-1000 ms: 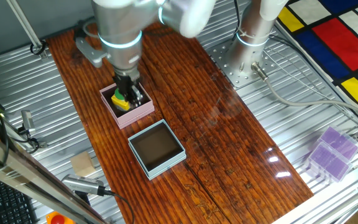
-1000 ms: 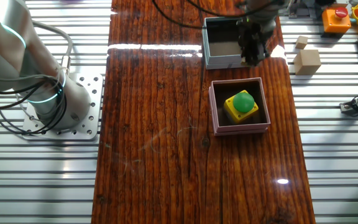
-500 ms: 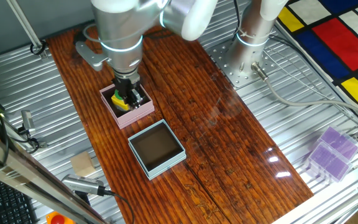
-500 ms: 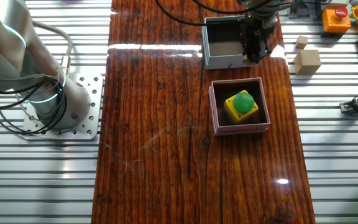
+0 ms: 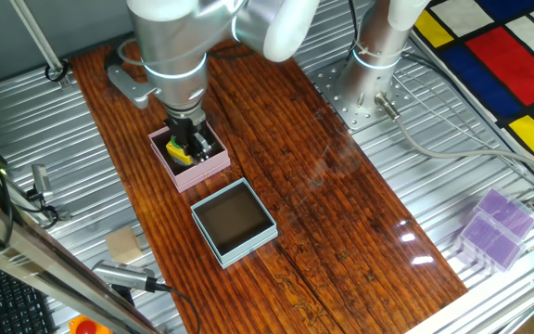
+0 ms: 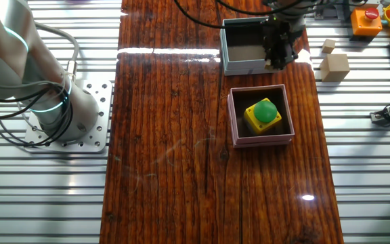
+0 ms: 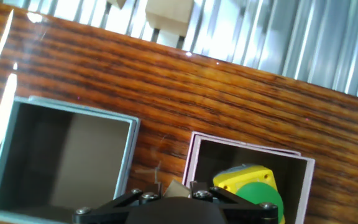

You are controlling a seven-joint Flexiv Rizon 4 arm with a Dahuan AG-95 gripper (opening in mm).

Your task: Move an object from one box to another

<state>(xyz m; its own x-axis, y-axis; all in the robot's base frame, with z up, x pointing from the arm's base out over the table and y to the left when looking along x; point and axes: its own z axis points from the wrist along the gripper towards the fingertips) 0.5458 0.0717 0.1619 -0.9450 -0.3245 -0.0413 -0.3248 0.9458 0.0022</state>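
Observation:
The pink box (image 5: 193,169) holds a yellow object with a green round top (image 6: 265,111). The pale blue-grey box (image 5: 235,220) stands empty beside it, showing a dark brown inside. My gripper (image 5: 190,146) hangs above the pink box, over the side towards the blue-grey box, its fingers closed on a small wooden block. In the hand view the gripper (image 7: 174,187) shows only its fingertips (image 7: 159,185) at the bottom edge, with the blue-grey box (image 7: 126,158) on the left and the pink box (image 7: 247,149) with the object (image 7: 251,188) on the right. The other fixed view shows the gripper (image 6: 277,55) across the blue-grey box (image 6: 241,66).
Two pale wooden blocks (image 6: 335,66) lie on the metal slats beside the wooden board. An orange button unit (image 6: 365,19) sits at a corner. Purple boxes (image 5: 494,227) are far right. The arm's base (image 6: 53,115) is bolted beside the board.
The gripper and arm have shifted slightly to the left in one fixed view. The yellow and green object still lies in the pink box.

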